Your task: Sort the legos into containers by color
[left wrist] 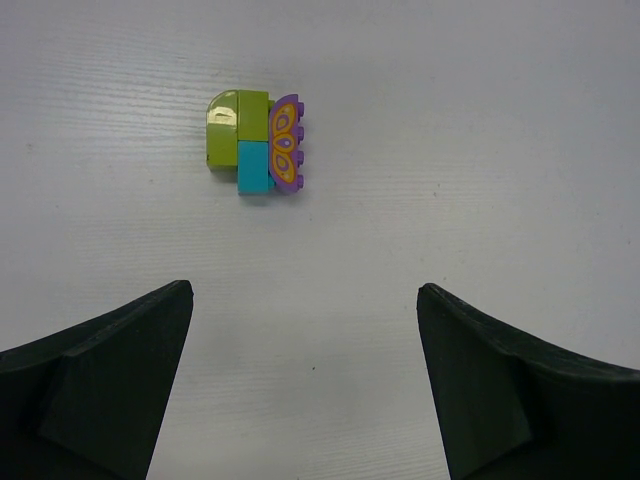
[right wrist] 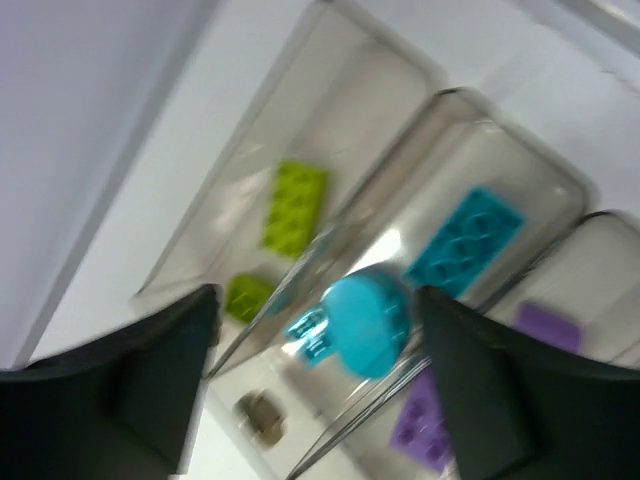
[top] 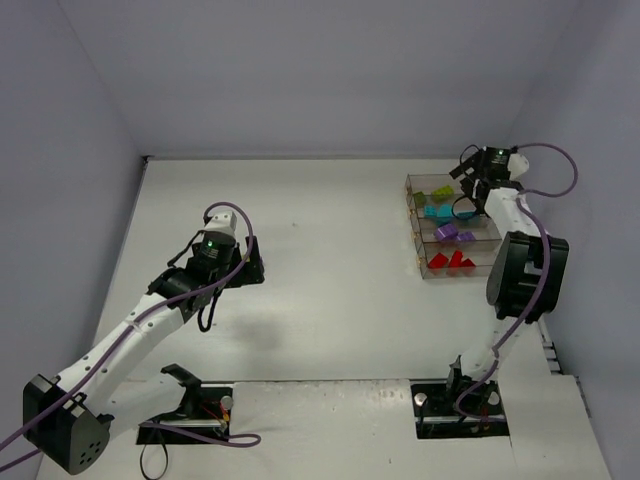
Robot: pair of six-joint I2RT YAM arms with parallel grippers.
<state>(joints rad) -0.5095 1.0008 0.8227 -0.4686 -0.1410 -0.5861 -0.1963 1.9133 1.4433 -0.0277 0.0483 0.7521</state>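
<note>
Four joined clear, brownish plastic containers (top: 420,182) sit at the far right of the white table (top: 330,230). The right end effector (right wrist: 315,300) hangs over them, fingers apart, with one rounded teal lego (right wrist: 365,325) below. The left end effector (left wrist: 305,295), spread wide, hovers above one four-brick clump (left wrist: 245,150). Its purple wing piece (left wrist: 287,145) runs lengthwise away from the fingers.

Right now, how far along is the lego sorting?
Done: the containers hold bricks in green, teal, purple and red, one colour per bin. In hand: nothing; a round teal piece sits under the open right pincer, in the teal bin. Remaining: a green-teal-purple clump lies on the table below the open left pincer, not yet split or binned.
</note>
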